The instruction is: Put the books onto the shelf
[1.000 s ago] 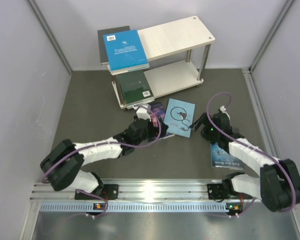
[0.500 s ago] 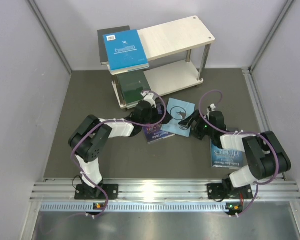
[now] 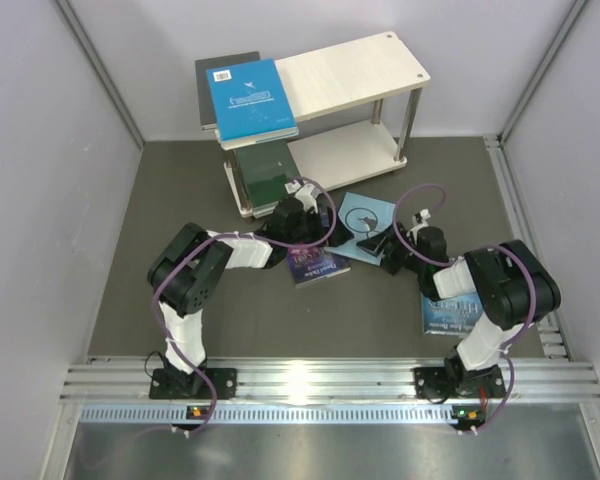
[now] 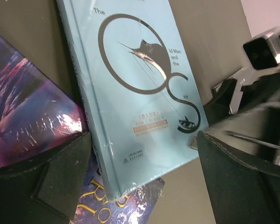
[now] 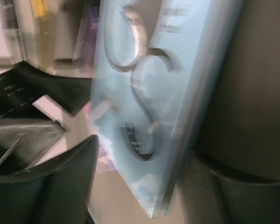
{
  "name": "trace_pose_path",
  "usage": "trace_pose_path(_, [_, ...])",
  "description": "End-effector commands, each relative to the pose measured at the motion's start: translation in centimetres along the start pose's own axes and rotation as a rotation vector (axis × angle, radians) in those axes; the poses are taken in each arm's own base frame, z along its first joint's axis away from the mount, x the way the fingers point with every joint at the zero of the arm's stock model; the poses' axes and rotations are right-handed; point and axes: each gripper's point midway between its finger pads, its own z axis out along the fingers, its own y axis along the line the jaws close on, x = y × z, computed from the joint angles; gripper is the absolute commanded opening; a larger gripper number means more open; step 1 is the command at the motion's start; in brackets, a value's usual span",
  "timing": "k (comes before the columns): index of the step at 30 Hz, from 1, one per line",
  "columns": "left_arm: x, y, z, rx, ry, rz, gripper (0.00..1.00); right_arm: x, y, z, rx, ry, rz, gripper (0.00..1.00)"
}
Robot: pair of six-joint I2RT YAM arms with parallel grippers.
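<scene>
The left tool (image 4: pixel 140 163) stood wide open over the light blue book (image 3: pixel 365 213) on the worktop (image 3: pixel 180 200); the right tool (image 5: pixel 154 172) sat open astride that book's tilted corner; the starry book (image 3: pixel 315 265) lay partly beneath; the bright blue book (image 3: pixel 250 100) rested atop the shelf (image 3: pixel 350 65)

Dark grey tabletop (image 3: pixel 180 190) under pale shelf (image 3: pixel 350 60), starry book (image 3: pixel 315 265), blue book (image 3: pixel 442 320).
</scene>
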Motion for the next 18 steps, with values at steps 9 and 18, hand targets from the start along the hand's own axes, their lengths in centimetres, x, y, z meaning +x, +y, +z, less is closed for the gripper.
trace_pose_path(9, [1.1,-1.3,-0.8,0.089,0.034,-0.049,0.99,1.8,-6.1,-3.4,0.247,-0.007,0.004,0.04])
trace_pose_path(18, [0.2,-2.1,-2.8,0.111,-0.017,-0.038,0.99,-1.1,-0.6,-8.6,0.216,-0.139,-0.161,0.00])
